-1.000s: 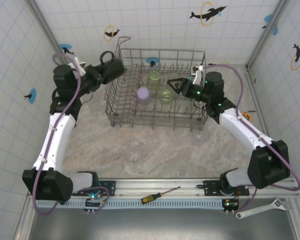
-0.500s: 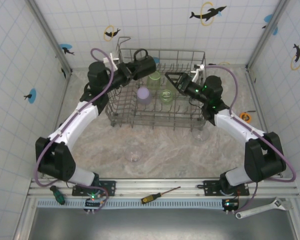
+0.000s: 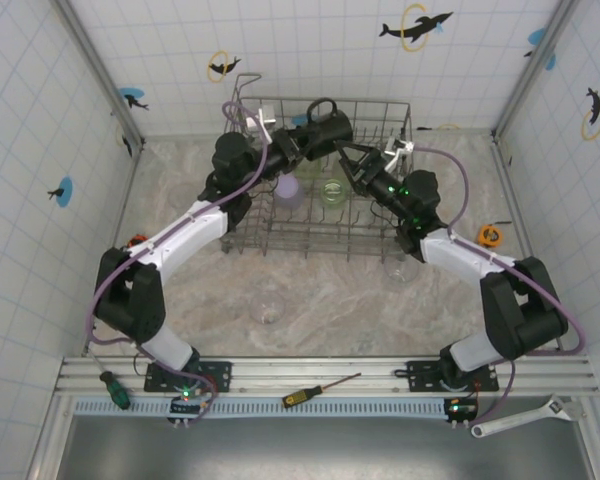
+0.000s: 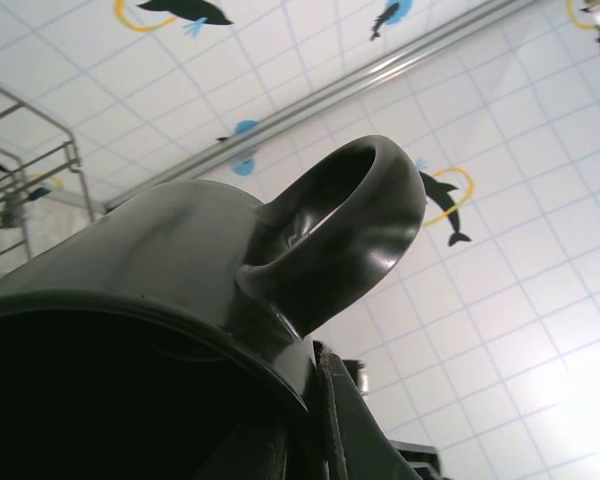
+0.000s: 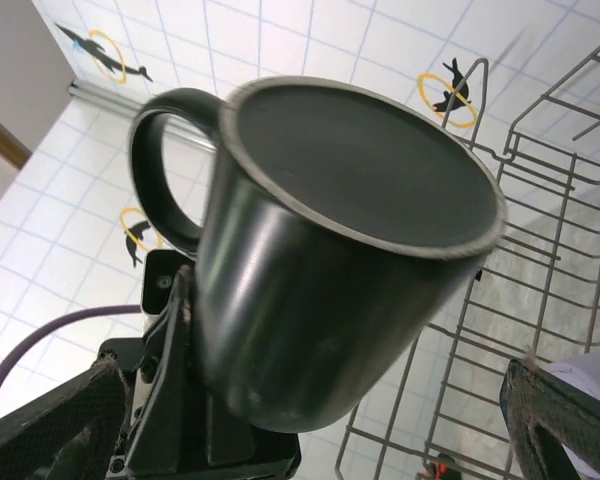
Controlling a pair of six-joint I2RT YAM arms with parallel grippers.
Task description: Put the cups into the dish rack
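Observation:
My left gripper [image 3: 302,138] is shut on the rim of a black mug [image 3: 328,124], held tilted above the back of the grey wire dish rack [image 3: 242,215]. In the left wrist view the mug [image 4: 180,250] looms close, with one finger [image 4: 332,420] pressed on its wall under the handle. My right gripper [image 3: 352,163] stands open just right of the mug and points at it. From the right wrist the mug's base [image 5: 350,150] faces me between my open gripper [image 5: 310,425]. A lavender cup [image 3: 287,190] and a pale green cup [image 3: 332,192] sit in the rack. Three clear cups [image 3: 268,305] [image 3: 401,268] stand on the table.
Rack wires [image 5: 570,150] rise to the right of the mug. A screwdriver [image 3: 320,388] lies on the front rail and a wrench [image 3: 525,418] at the bottom right. A small orange item [image 3: 492,235] sits near the right wall. Tiled walls close in on three sides.
The left arm has swung right, carrying the black mug from the rack's left side to above its back middle. The right gripper has stayed nearly in place and opened wider.

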